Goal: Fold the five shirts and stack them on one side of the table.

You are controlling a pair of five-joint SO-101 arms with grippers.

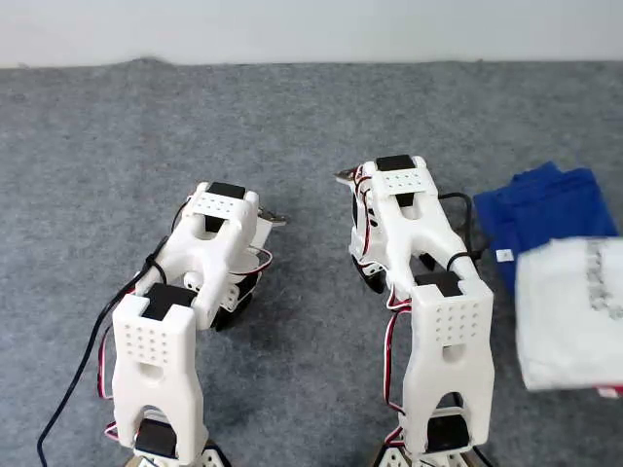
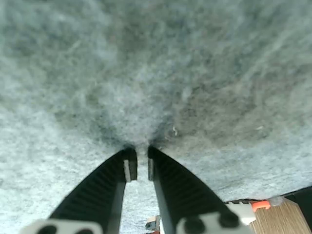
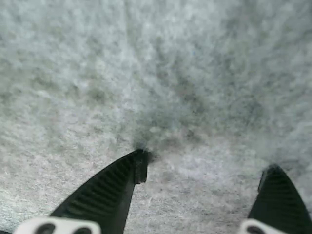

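- The left hand is hanging just above the grey felt of the desk. Its two fingers are almost touching each other and are holding nothing.
- The right hand is also hovering low over bare felt. Its fingers are spread wide apart and are empty.
- The folded shirts are lying well apart from both hands, out past the outer side of the arm that is sitting nearest to them, at the edge of the desk.
- The white shirt is resting on top and is partly covering the blue shirt, which is sticking out on the far side.
- I am judging that the stacking is only partly done and that the next shirt is waiting to be fetched.
- To do this well, both hands should be opening wide, pinching only the top layer of cloth at two corners, lifting together, and laying each fold with its edges matching the stack.
- I am counting two arms, two hands and two shirts for certain.
- A thin red strip is peeking out under the white shirt. Whether it is a third shirt, I cannot tell.
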